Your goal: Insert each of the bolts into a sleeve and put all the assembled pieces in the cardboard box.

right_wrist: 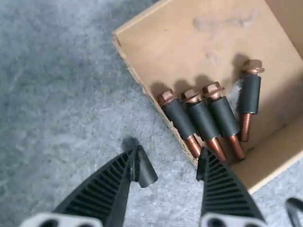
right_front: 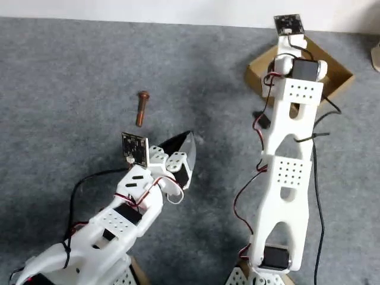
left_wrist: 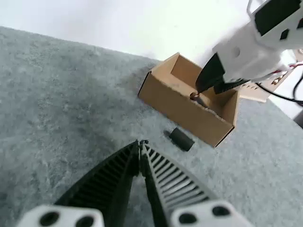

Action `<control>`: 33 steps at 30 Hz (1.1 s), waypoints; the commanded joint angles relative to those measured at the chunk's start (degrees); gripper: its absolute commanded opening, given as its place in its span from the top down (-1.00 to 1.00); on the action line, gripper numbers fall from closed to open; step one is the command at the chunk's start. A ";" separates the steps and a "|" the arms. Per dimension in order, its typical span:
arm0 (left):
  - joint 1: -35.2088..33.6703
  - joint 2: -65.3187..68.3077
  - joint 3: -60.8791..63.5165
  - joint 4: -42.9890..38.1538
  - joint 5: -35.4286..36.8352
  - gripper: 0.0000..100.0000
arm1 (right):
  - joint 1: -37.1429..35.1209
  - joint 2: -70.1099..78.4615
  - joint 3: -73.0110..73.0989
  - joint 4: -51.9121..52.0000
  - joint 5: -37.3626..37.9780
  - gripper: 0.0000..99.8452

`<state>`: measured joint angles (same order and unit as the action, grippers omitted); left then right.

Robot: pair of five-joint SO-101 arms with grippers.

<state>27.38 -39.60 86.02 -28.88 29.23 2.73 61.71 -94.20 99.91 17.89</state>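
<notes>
Left wrist view gives us the left gripper (left_wrist: 140, 147) with its two black fingers pressed together and nothing between them, low over the grey carpet (left_wrist: 57, 94). Ahead of its tips lies one loose sleeve (left_wrist: 181, 138), short, black and on its side, apart from the fingers and just beside the near wall of the cardboard box (left_wrist: 177, 106). Over that box we see the right gripper (left_wrist: 207, 85) hanging from its white arm.

In the right wrist view the right gripper (right_wrist: 173, 164) has its fingers partly open and holds nothing. It sits above the box's edge, one finger over the carpet and the other over the box rim (right_wrist: 142, 80). Inside the box we count four assembled pieces (right_wrist: 203, 120), copper bolts in black sleeves: three lie side by side close to the gripper, and the fourth lies a little apart, beyond them.

From the high view we find a loose bolt (right_front: 141, 108) bare on the carpet, near the left gripper (right_front: 186, 141) but not touching it, and well apart from the box (right_front: 339, 76).
</notes>
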 commanded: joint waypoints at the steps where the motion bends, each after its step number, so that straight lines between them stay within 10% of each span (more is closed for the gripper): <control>1: -0.13 -0.04 -0.40 -0.18 -0.44 0.95 | 1.01 -1.10 0.84 1.10 4.13 0.64; 33: -0.22 -0.04 -0.40 0.09 -0.44 0.95 | -0.48 -1.10 37.58 -8.57 7.47 0.66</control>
<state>27.38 -39.60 86.02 -28.88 29.23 2.81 60.92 -59.21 95.08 24.92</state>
